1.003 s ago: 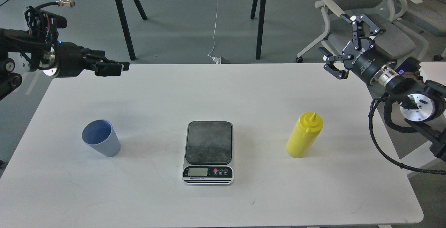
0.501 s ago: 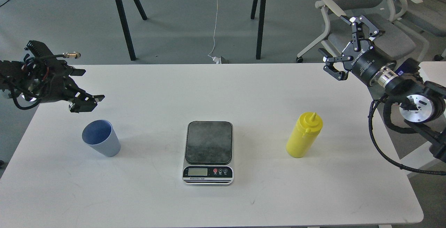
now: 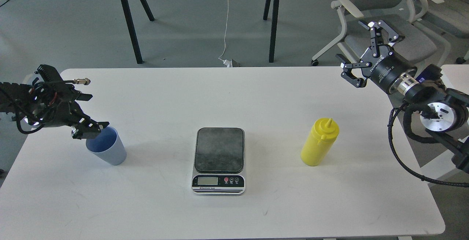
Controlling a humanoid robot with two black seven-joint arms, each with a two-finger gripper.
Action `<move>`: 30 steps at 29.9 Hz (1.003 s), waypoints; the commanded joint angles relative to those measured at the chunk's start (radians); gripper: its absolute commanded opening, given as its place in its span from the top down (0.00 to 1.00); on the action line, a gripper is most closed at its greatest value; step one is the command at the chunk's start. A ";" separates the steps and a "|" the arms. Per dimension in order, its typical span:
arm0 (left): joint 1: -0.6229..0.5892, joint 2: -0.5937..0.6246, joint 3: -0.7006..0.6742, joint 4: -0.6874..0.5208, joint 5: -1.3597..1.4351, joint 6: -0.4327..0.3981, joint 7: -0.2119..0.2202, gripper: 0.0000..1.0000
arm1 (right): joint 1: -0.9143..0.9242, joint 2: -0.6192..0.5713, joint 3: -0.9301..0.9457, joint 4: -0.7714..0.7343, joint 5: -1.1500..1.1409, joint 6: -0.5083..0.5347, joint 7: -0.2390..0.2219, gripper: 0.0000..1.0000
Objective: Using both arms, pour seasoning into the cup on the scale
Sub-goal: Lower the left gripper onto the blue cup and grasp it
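The light-blue cup (image 3: 110, 150) stands on the white table (image 3: 256, 93) at the left. My left gripper (image 3: 89, 130) hangs just above the cup's left rim; its fingers are dark and seen end-on, so I cannot tell them apart. The scale (image 3: 219, 159) lies at the table's middle with nothing on its dark platform. The yellow seasoning bottle (image 3: 320, 143) stands upright to the right of the scale. My right gripper (image 3: 361, 49) is open and empty, above the table's far right edge, well behind and to the right of the bottle.
Black table legs (image 3: 128, 16) and a white cord (image 3: 226, 27) stand beyond the far edge. A grey office chair (image 3: 370, 13) is behind my right gripper. My right arm's cable (image 3: 397, 152) loops over the table's right edge.
My left gripper has come down and toward me, from above the table's far left edge to just over the cup's left rim. The right gripper moved slightly down.
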 commanded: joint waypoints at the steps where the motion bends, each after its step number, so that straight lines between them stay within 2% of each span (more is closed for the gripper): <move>1: 0.009 -0.002 0.013 -0.001 0.000 0.000 0.000 0.02 | 0.000 0.000 0.000 0.000 0.000 0.000 0.000 0.01; 22: 0.049 -0.013 0.027 0.015 -0.005 0.000 0.000 0.02 | -0.009 0.017 0.000 0.000 0.000 -0.001 0.000 0.01; 30: 0.048 -0.037 0.027 0.022 -0.011 0.000 0.000 0.05 | -0.011 0.015 0.000 -0.002 0.000 -0.001 0.000 0.01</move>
